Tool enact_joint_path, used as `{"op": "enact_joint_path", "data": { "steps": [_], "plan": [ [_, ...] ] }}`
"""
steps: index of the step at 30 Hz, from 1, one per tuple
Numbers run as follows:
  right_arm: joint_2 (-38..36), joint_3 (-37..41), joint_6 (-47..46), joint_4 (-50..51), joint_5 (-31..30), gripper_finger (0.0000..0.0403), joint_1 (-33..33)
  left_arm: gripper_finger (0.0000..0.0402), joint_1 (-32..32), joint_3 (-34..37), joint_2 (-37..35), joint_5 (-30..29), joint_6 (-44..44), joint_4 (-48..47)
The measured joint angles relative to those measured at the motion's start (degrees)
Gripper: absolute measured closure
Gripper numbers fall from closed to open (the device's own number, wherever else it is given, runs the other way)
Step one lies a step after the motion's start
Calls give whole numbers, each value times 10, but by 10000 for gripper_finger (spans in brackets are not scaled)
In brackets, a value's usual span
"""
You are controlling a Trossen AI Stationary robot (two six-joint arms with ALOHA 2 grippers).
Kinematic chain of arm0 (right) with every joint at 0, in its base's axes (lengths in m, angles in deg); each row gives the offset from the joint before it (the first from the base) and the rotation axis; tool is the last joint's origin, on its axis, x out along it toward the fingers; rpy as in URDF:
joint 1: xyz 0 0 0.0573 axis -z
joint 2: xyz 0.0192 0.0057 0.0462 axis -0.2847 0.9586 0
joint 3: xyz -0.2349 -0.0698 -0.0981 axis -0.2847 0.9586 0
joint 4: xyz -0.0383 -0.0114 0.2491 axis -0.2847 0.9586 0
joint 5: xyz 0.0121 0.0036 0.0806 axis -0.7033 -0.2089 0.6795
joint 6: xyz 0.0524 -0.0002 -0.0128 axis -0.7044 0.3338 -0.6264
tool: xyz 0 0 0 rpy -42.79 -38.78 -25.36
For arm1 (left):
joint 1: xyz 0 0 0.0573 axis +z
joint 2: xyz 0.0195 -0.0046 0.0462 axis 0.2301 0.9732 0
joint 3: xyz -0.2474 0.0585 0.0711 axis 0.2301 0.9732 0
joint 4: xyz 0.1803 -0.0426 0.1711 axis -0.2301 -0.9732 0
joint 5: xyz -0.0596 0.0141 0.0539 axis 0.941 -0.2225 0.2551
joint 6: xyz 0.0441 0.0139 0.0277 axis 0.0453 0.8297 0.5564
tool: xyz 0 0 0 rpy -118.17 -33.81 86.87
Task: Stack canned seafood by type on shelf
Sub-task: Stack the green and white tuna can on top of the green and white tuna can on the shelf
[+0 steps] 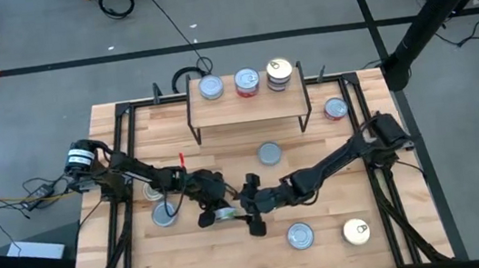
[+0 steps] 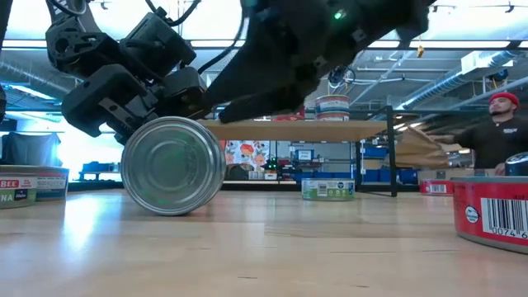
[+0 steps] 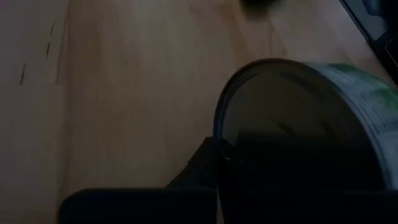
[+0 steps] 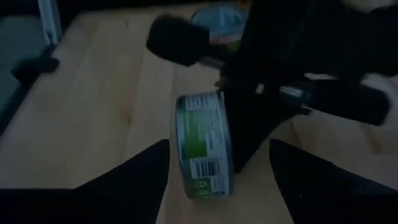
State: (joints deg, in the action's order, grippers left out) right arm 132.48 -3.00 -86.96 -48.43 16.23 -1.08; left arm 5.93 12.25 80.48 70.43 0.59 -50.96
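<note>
- Pinching a green-labelled tin on its edge, my left gripper stands it on the table.
- Facing it just beyond, my right gripper is spread wide, fingers apart from the tin.
- Farther off, the shelf carries three tins.

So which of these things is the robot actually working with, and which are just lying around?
Part of the job:
- green-labelled tin, on edge, clamped by left gripper
- right gripper, open beside it
- shelf holding tins
- loose tins on the table

Just lying about:
- cables on the floor
- a person behind the table
</note>
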Motion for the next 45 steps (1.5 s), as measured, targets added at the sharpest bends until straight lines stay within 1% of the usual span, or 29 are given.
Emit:
{"op": "enact_joint_path", "data": {
  "steps": [5,14,19,22,25,27,34,38,40,45],
  "plan": [
    [28,-28,14,0,27,119,4,401,0,0,0,-3,0,0],
    [28,-29,14,-1,46,144,15,401,6,0,0,-5,0,7],
    [35,-29,10,-13,55,148,15,401,18,0,0,-5,0,7],
    [37,-28,0,-5,70,146,20,401,25,0,-1,-6,0,5],
    [29,-28,9,11,69,144,22,401,26,6,-22,-5,2,-1],
    [19,-28,20,16,68,144,22,401,26,12,-48,-5,3,-20],
    [-28,-28,30,93,42,145,22,397,21,9,-181,-6,5,-140],
    [-48,-28,30,134,17,142,22,377,3,5,-236,-5,4,-207],
    [-52,-29,30,148,11,142,22,361,-11,-1,-247,-12,4,-249],
    [-53,-29,28,174,5,143,23,300,-62,-27,-242,-92,-10,-288]
  ]
}}
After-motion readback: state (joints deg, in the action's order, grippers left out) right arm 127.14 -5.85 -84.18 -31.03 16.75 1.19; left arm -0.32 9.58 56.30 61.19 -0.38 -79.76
